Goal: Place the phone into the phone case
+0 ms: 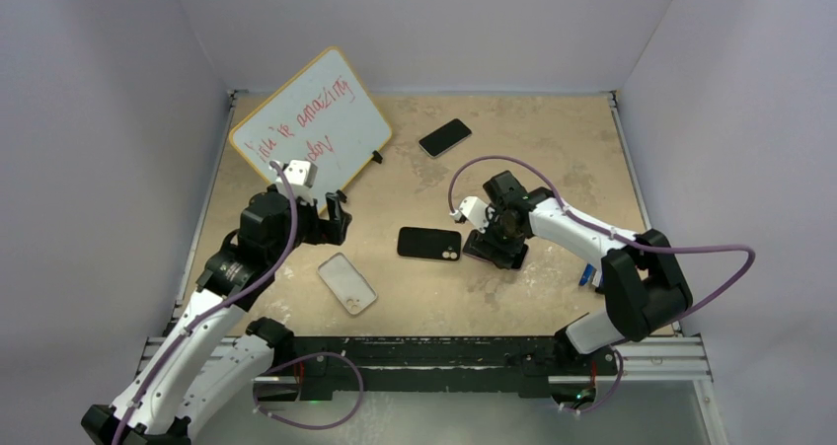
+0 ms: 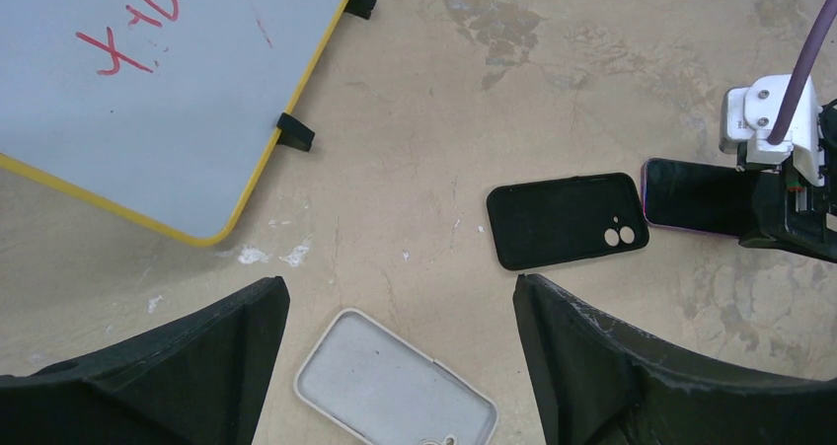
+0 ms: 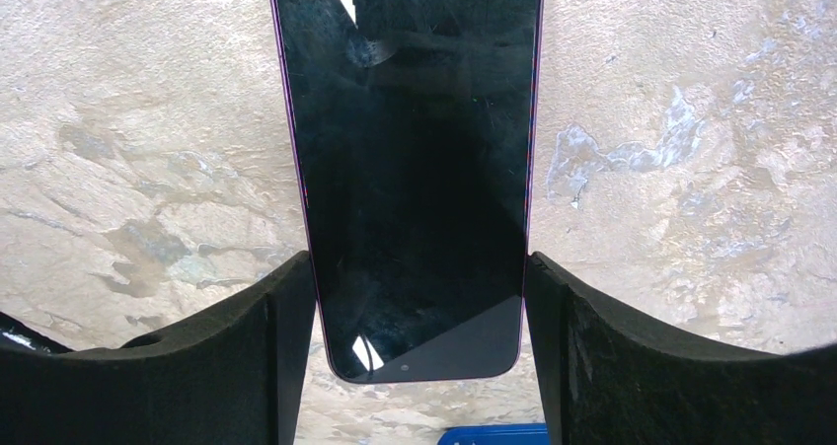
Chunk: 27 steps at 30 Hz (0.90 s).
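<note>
A translucent whitish rounded-corner phone case [image 2: 390, 391] shows between the left gripper's [image 2: 400, 292] wide-spread black fingers; a black rectangular case [image 2: 565, 220] lies right of it.

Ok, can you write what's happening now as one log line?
right pincer: closed on purple-edged black-glass phone | left pincer: open near translucent whitish rectangular phone case | phone in case: not yet

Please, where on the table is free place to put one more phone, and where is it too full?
Free: the far right corner, between the far phone and the right wall; the near strip between the whitish case and the right arm's base. Crowded: the middle, where the black case lies beside the right end effector and its purple-edged phone.
</note>
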Tool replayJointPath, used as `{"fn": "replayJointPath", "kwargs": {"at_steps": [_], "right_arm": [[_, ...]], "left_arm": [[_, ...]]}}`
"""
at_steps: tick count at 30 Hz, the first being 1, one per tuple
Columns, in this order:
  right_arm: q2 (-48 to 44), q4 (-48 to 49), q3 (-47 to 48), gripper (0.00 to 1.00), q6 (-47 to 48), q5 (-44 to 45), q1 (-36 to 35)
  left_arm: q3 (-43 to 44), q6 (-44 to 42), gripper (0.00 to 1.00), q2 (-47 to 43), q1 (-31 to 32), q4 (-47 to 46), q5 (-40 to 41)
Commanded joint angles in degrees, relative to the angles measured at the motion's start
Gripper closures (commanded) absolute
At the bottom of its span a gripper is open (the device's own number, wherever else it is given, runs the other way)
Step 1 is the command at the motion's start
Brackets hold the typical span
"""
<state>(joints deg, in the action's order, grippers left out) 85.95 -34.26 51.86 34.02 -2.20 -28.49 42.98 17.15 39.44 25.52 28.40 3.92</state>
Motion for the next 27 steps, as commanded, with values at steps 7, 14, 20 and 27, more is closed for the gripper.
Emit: {"fn": "replayJointPath", "kwargs": {"at_steps": [7, 14, 20, 27], "right_arm": [[-5.29, 2.41, -0.6, 0.57, -2.29, -0.54, -0.23], [-8.0, 3.22, -2.28, 0.6, -2.02, -0.12, -0.18], [-10.53, 3.95, -1.49, 0.61, -2.09, -3.38, -0.16], [-11.03, 4.63, 0.62, 0.63, -1.69, -6.68, -0.95]], "left_arm": [[-1.81, 10.53, 0.17, 7.69, 0.06, -6.62, -8.57], [-4.21, 15.24, 0.26, 17.05, 0.06, -15.22, -13.13], [-5.36, 16.63, 0.29, 21.81, 0.06, -18.72, -15.96], [-5.45, 15.26, 0.29, 21.07, 0.06, -19.16, -17.8]]}}
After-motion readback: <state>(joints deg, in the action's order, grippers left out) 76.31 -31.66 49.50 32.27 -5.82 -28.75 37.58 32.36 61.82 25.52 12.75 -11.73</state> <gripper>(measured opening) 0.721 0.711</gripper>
